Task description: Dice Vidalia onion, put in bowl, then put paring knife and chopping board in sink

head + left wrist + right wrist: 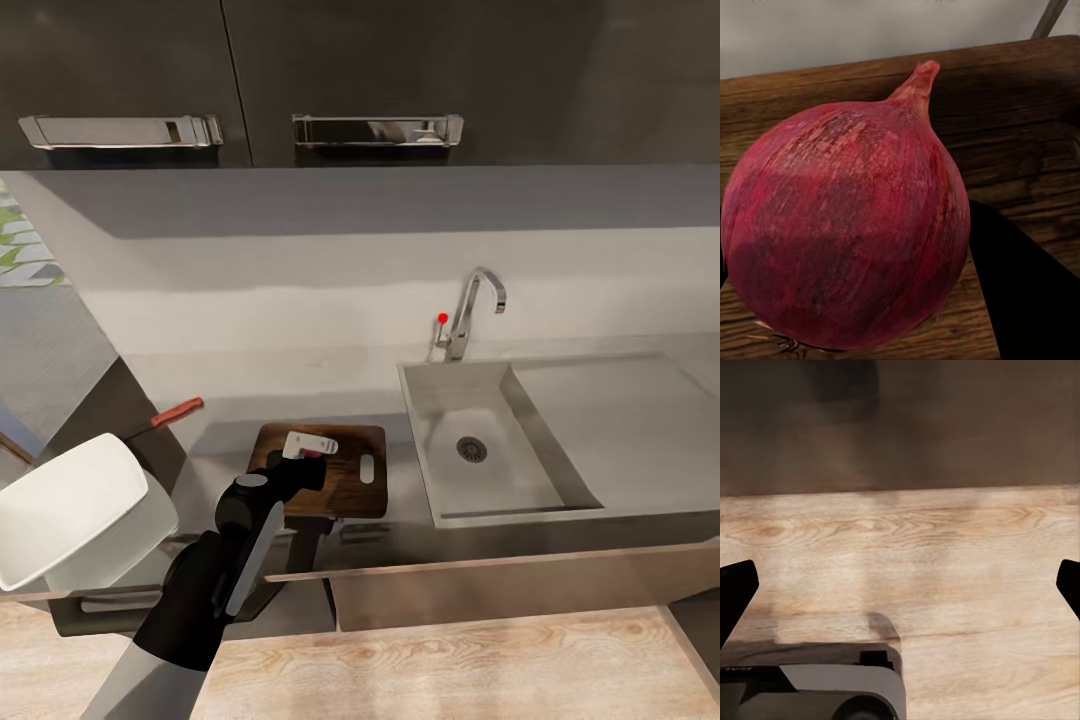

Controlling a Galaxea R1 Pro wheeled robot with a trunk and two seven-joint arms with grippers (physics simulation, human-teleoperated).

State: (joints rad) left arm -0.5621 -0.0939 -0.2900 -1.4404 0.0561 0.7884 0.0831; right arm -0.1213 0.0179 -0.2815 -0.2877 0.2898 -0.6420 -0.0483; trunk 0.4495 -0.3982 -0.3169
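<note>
Your onion [844,225] sits right between the left gripper's [305,447] fingers, over the board [350,490] and seemingly resting on it; the gripper appears closed on it. Its stem tip points away from the wrist, toward the wall. The knife [165,415] lies nearer your left arm, handle toward the sink [520,400]. Your right gripper [900,585] hangs wide apart over the floor [900,547].

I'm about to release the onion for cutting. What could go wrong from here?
1. The round red onion sits on the dark brown wooden chopping board; let go, it may roll off.
2. The white squarish bowl looks tilted at the grey countertop's edge and might tip.
3. The reddish-handled paring knife lies beyond the bowl, so reaching could knock it.
</note>
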